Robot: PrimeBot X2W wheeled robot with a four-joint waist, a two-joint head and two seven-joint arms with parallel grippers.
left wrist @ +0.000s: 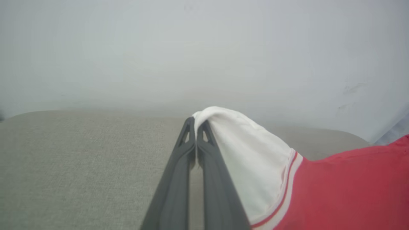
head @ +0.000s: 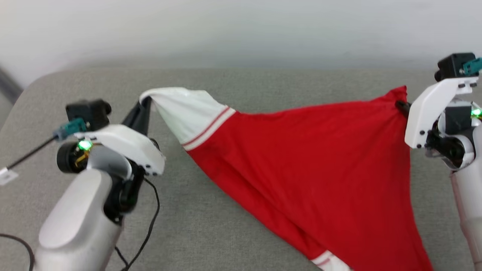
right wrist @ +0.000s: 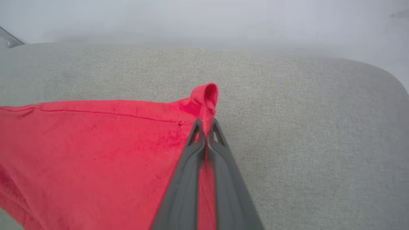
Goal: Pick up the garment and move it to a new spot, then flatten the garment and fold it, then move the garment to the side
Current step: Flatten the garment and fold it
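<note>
The garment (head: 308, 162), red with a white sleeve and striped trim, hangs stretched between both arms above the grey cushion (head: 226, 82). My left gripper (head: 145, 103) is shut on the tip of the white sleeve (left wrist: 236, 143); in the left wrist view the left gripper (left wrist: 196, 123) has its fingers pressed together with white cloth draped over them. My right gripper (head: 402, 106) is shut on a red hem corner (right wrist: 204, 99), and in the right wrist view the right gripper (right wrist: 204, 123) pinches that corner. The lower part of the garment sags toward the bottom edge. No lettering is visible.
The grey upholstered cushion (right wrist: 303, 127) spreads under everything, with rounded corners at the far left and right. A pale wall (head: 241, 30) rises behind it. A black cable (head: 150, 222) loops down from my left forearm.
</note>
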